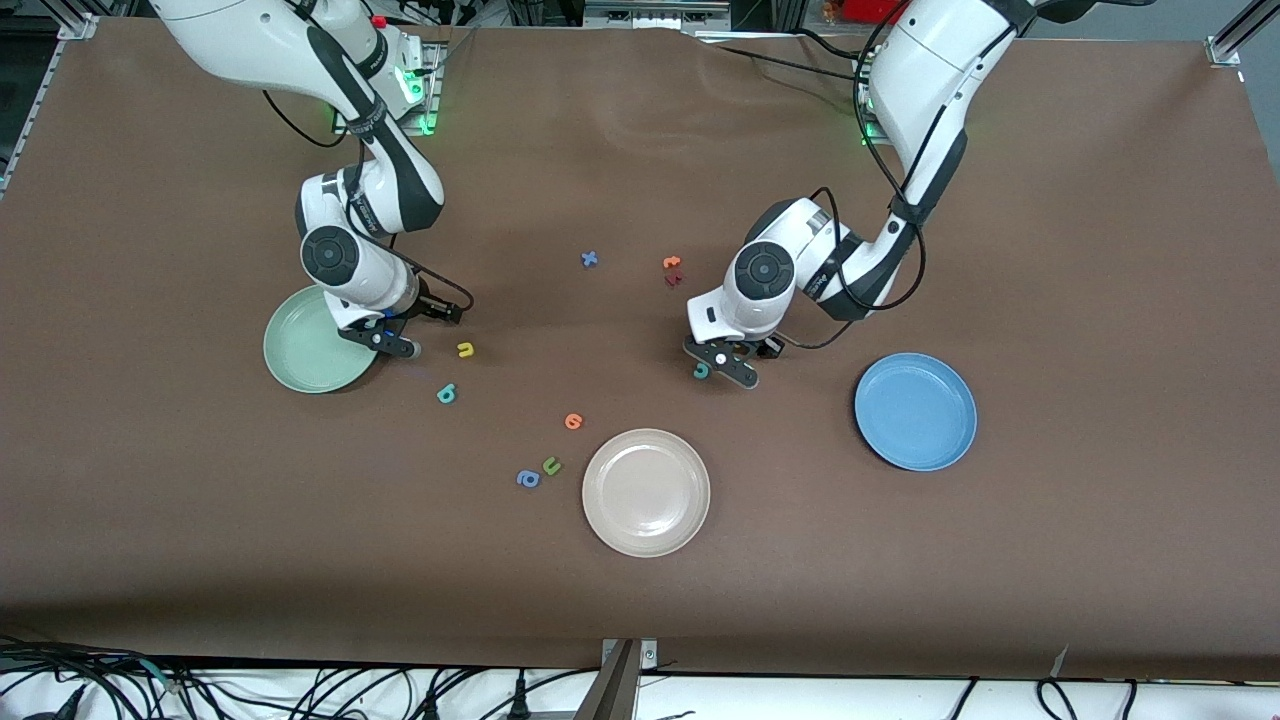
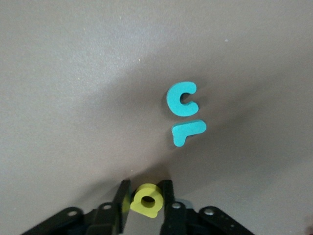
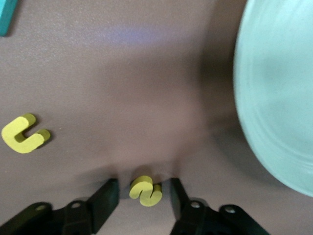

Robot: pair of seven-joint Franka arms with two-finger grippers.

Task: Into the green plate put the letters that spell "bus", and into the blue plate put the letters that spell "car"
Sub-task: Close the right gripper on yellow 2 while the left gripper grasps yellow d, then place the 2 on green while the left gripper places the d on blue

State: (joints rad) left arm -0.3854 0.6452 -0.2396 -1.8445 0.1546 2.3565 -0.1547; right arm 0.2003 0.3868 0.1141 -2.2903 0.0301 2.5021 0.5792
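Note:
My left gripper is down at the table and closing on the yellow "a", with a finger on either side of it. The teal "c" and teal "r" lie flat just past it; one teal letter peeks out beside the fingers. The blue plate lies toward the left arm's end. My right gripper is low beside the green plate, open, with the yellow "s" between its fingers and a gap on each side. The yellow "u" and teal "b" lie nearby.
A beige plate sits near the front camera. An orange letter, a green "u" and a blue "a" lie beside it. A blue "x" and orange and red letters lie mid-table.

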